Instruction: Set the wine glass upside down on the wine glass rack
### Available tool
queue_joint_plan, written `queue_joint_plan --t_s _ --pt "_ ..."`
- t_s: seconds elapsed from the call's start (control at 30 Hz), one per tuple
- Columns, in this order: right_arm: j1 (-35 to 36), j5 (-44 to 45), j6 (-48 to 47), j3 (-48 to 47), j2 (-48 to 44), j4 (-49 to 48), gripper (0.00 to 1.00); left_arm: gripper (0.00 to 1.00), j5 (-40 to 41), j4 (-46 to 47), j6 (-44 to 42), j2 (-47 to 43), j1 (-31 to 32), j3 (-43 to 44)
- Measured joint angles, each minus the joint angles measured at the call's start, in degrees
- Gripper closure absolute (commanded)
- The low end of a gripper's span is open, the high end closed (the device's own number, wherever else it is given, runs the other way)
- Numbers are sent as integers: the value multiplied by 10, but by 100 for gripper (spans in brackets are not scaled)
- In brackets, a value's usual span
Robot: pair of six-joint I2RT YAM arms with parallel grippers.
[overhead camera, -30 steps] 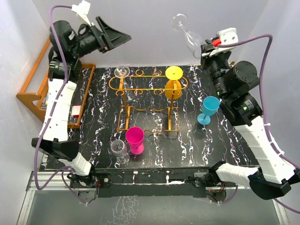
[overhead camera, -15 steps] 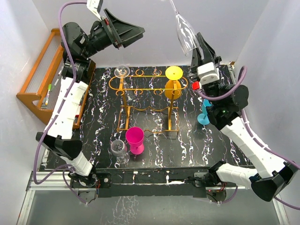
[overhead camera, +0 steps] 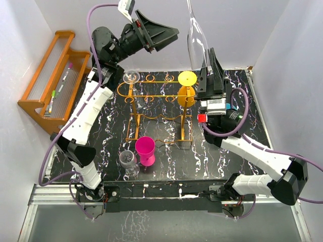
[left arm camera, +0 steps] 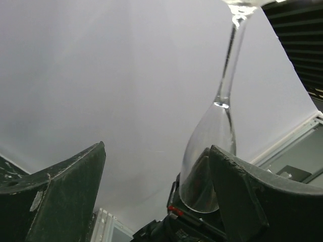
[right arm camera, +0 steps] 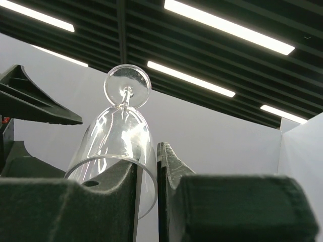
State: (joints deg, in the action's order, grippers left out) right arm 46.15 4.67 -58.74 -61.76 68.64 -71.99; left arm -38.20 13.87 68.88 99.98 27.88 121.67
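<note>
**Held item.** The right gripper [overhead camera: 206, 56] has its jaws pressed together on the rim of the clear wine glass [overhead camera: 196, 43]. The wall of the bowl is pinched between them. The glass is raised well above the worktop [overhead camera: 202, 162], rim down and foot up, with the stem running out of the top edge of the overhead view. It is not on the wine glass rack [overhead camera: 151, 94]. It hangs over the rack's back right end.

**Left arm.** The left gripper [overhead camera: 169, 38] is raised at the back, its jaws spread and holding nothing. It points toward the bowl from the left. The overhead view shows a gap between them. In the left wrist view the bowl sits just beside one finger [left arm camera: 242, 196]; contact cannot be determined.

**Rack occupancy.** A clear glass [overhead camera: 132, 76] hangs at the back left corner of the oval frame. A yellow glass [overhead camera: 187, 88] hangs foot up at the right end, just beside the right arm. Open room lies along the rings between them.

**Surroundings.** A pink glass [overhead camera: 145, 150] and a small clear glass [overhead camera: 128, 160] stand near the front of the rack. A brown wooden rack [overhead camera: 50, 80] stands along the worktop's left edge. White walls close in the back and both sides.
</note>
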Motion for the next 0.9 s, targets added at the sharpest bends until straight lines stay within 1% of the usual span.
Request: queue_joint_plan --t_s 0.13,0.23,0.37,0.57,0.67,0.77,0.9 --pt "13 16 -5 10 10 -44 92 22 7 22 2 0 26 6" --pt "19 24 -12 18 11 -55 92 22 9 43 3 0 29 14" --pt "26 29 -16 23 11 -60 92 26 13 68 9 -1 28 17" --pt "43 21 -28 24 13 -58 92 30 18 72 12 -1 27 18" --pt "57 11 -40 23 23 -56 92 34 19 73 12 -1 27 18" --pt "67 5 -48 23 39 -46 92 52 20 74 14 -1 27 18" --pt "75 1 -61 23 62 -37 92 83 22 75 13 -1 27 18"
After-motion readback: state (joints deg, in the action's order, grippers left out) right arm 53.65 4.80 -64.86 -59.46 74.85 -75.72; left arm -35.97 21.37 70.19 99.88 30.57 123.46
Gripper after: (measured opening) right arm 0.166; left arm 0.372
